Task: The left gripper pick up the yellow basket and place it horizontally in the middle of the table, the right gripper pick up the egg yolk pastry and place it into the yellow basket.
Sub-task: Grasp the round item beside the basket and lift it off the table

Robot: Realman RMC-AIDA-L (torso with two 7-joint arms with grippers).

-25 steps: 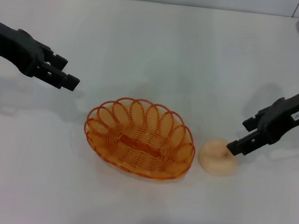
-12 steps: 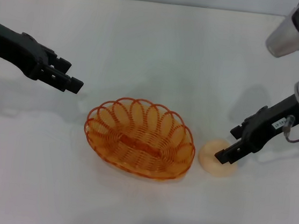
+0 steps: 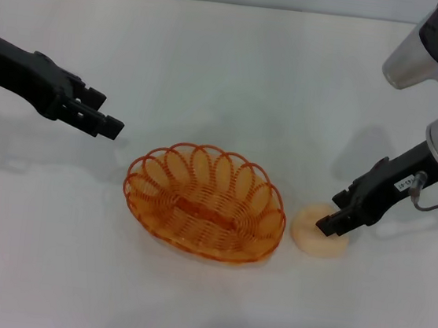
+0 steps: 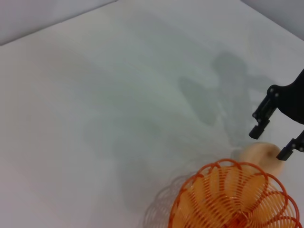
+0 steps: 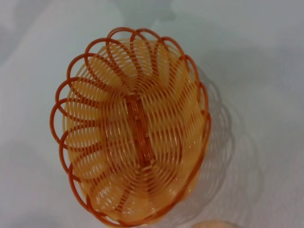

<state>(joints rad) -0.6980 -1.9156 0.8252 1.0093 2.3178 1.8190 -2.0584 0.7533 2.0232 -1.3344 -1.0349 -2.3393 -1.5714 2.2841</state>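
The oval orange-yellow wire basket (image 3: 205, 202) with the looped rim sits flat on the plain white bench (image 3: 237, 71), roughly central and lying crosswise, so the basket half of the task looks done. The step in hand is the pick of the small round cream-beige egg yolk pastry (image 3: 314, 232).

The black two-fingered right gripper (image 3: 335, 215) on its black arm is down at the pastry. Its jaws stand open and astride the dome: the left wrist view shows one fingertip on each side of the pastry (image 4: 260, 155), with little or no bench showing between tip and crust. Nothing is gripped. The pastry rests on the bench directly beneath the jaws, just beside the basket's near end but not touching it.

The black two-fingered left gripper (image 3: 101, 122) hangs above the bench, well apart from the basket's far end, holding nothing; its jaws are parted.

My reading of the next move: the right jaws need to settle a little lower so the tips bracket the widest part of the dome, then close gently, since a soft pastry will likely dent or crumble under a hard squeeze. After that comes a lift clear of the looped rim, a short carry sideways over the basket's middle, and a low release.
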